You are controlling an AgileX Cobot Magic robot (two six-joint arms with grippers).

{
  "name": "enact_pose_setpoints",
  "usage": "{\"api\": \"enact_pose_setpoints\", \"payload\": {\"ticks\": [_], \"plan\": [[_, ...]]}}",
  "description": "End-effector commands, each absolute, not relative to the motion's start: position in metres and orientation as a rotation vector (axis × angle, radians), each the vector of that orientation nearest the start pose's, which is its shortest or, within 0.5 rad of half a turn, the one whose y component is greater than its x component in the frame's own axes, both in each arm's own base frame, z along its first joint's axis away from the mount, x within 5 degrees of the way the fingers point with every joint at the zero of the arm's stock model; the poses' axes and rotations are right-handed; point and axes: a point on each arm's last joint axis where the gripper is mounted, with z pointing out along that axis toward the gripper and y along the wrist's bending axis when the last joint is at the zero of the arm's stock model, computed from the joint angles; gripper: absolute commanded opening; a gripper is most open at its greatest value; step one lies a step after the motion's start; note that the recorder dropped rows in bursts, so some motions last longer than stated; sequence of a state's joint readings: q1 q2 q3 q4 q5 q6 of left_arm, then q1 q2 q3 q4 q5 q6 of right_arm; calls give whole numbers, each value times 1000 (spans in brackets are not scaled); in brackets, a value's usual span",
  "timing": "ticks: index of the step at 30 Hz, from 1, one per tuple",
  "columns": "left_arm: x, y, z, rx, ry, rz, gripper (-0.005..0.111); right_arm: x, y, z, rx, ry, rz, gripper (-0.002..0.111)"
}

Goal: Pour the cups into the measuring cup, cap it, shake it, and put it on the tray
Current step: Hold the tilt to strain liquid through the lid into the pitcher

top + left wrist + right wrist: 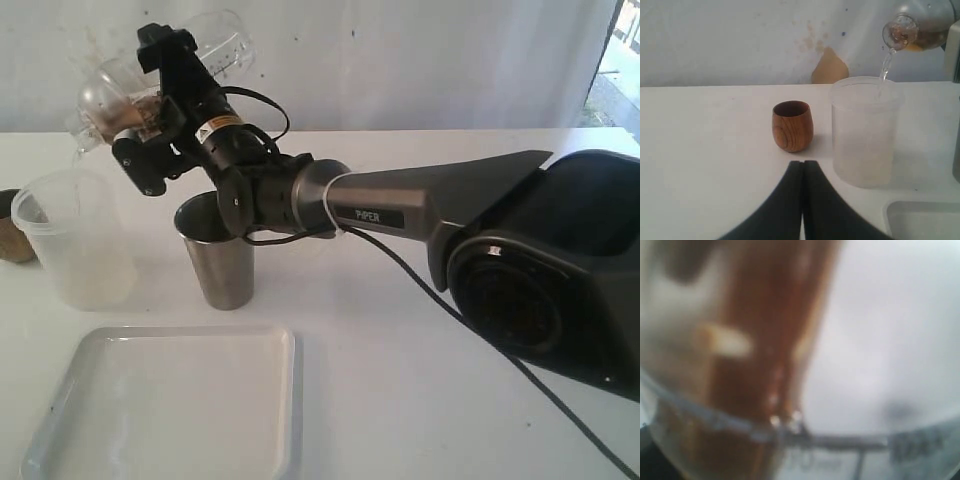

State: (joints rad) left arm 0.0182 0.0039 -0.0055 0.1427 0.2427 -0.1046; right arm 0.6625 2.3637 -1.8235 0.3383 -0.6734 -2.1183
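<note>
The white table (420,330) carries a flat white tray (180,410) at the near left. Beyond it stands a steel tumbler (222,265). Left of that, apart from it, is a frosted plastic cup (75,250), and a small wooden cup (12,235) sits farthest left.

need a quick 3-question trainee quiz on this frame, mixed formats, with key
1. True or false: the measuring cup stands upright.
2. The liquid streams into which? A) frosted cup B) tumbler C) tray
3. Fill in: the left gripper has its jaws ___.

Key: 1 false, the right gripper holds the measuring cup tipped; 2 A; 3 shut.
</note>
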Motion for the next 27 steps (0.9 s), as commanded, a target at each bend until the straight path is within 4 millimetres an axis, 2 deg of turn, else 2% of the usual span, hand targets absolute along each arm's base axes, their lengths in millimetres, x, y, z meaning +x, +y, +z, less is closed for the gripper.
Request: {"api": "enact_pose_setpoints", "payload": {"ticks": [1,27], "plan": [[55,4,192,-7,1719,68,0,448,318,236,-1264,633,-1173,0],[55,4,192,-7,1719,68,0,446,323,234,-1312,588,-1157,0]]}}
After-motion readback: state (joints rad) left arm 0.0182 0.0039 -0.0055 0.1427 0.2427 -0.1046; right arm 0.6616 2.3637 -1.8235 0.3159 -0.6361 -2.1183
